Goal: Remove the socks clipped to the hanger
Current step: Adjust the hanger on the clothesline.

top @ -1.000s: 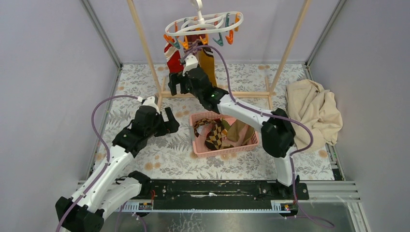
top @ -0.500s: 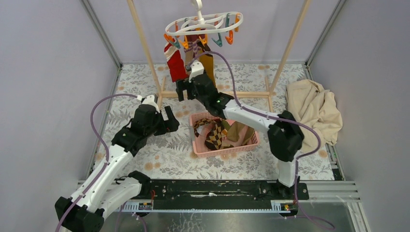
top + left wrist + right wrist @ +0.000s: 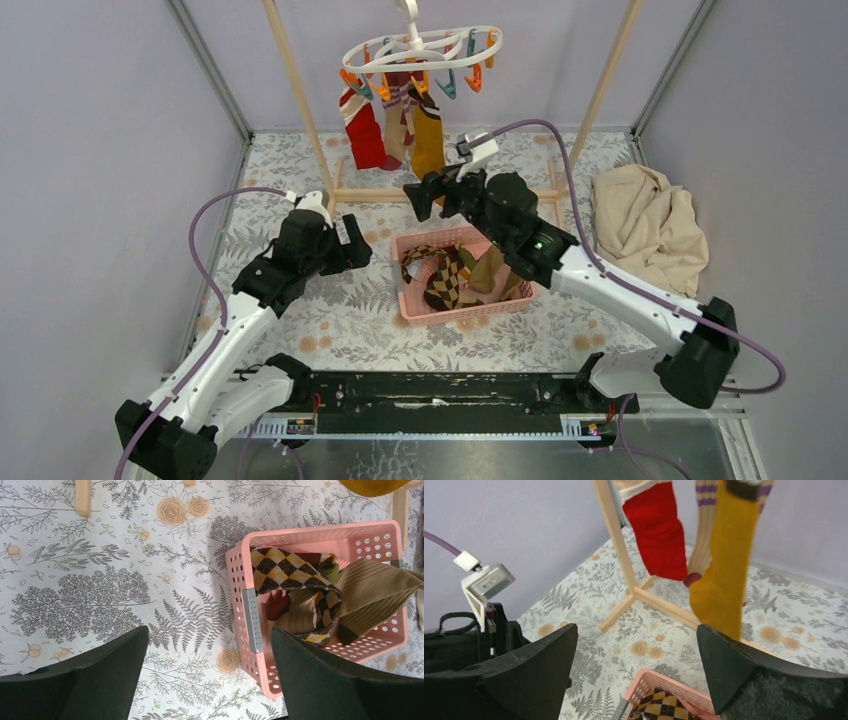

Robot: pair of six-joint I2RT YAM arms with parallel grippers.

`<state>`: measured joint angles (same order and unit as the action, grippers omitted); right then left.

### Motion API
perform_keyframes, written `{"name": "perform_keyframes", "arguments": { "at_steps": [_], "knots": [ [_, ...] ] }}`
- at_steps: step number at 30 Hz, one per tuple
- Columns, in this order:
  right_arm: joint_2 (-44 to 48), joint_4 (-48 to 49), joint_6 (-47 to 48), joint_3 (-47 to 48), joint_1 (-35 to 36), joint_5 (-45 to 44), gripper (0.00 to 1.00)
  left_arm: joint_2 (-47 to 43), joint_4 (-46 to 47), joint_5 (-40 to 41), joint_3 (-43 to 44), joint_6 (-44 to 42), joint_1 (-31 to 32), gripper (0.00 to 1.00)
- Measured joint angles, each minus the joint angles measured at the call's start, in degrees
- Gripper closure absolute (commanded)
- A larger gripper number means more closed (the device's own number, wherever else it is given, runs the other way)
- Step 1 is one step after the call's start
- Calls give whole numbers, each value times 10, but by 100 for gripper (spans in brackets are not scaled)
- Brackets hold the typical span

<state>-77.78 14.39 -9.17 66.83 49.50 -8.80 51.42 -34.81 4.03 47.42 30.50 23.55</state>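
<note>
Top external view: three socks pinched in hanger clips above the counter's far edge, needing a pull; basket mid-counter to catch them; both jaws open, empty.

White hanger with orange and teal clips; red sock, purple-striped beige sock, mustard sock; pink basket; black-and-yellow argyle sock, olive ribbed sock; table white with grey ferns, orange roses.
</note>
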Motion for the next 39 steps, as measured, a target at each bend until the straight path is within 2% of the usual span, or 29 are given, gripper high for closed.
{"name": "perform_keyframes", "arguments": {
  "at_steps": [5,11,16,25,33,35,37,39],
  "knots": [
    [38,-5,18,0,0,-42,5,2,-1,0,8,-3,0,1],
    [-3,-8,68,50,-3,-66,7,2,-9,-1,21,-5,0,1],
    [-42,7,78,54,-36,-60,8,-2,-17,-2,32,-5,0,1],
    [-92,75,30,53,-112,-7,10,-7,-27,-2,36,-7,0,1],
    [-149,105,-24,53,-136,78,31,-7,-27,-2,36,-7,0,1],
    [-159,109,-36,54,-141,91,44,-5,-27,-2,36,-7,0,1],
    [-166,113,-44,55,-145,101,62,-4,-27,-2,36,-7,0,1],
    [-174,116,-53,61,-149,109,66,-2,-27,-2,36,-7,0,1]
  ]
}}
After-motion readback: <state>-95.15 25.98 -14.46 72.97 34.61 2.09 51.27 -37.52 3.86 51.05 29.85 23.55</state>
